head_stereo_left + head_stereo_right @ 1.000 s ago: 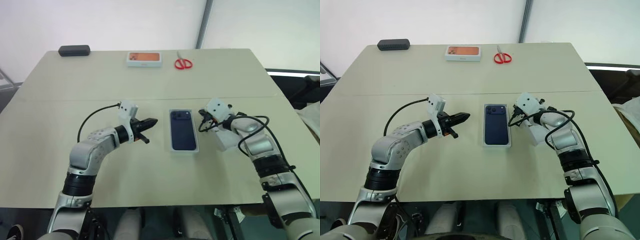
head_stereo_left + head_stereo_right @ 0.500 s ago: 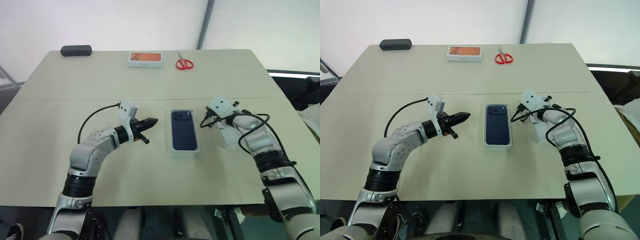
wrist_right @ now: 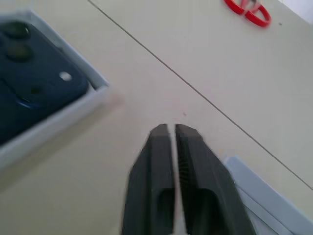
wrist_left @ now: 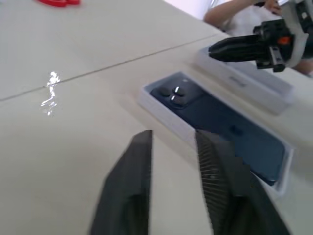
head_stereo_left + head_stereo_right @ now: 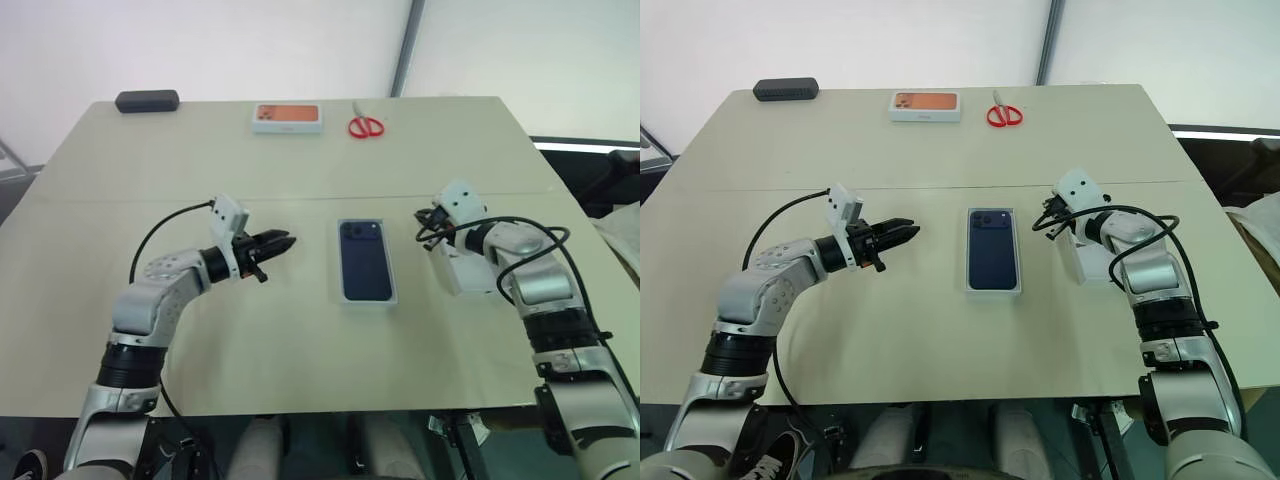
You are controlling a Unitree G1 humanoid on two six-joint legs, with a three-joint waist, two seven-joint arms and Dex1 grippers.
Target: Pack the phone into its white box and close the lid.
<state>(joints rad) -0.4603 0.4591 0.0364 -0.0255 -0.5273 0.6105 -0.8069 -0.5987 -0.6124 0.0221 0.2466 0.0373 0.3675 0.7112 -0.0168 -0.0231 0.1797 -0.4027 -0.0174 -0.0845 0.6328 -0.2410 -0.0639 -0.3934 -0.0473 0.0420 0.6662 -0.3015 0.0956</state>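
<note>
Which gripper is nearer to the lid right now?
Right. The right gripper hovers at the lid's far end, empty. The left gripper is well away across the table, on the far side of the white box holding the phone.

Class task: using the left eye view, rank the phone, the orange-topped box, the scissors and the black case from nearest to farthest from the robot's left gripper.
From the left gripper:
1. phone, in its tray just beside the fingertips.
2. orange-topped box, far edge, middle.
3. scissors, far edge, further right.
4. black case, far left corner.
</note>
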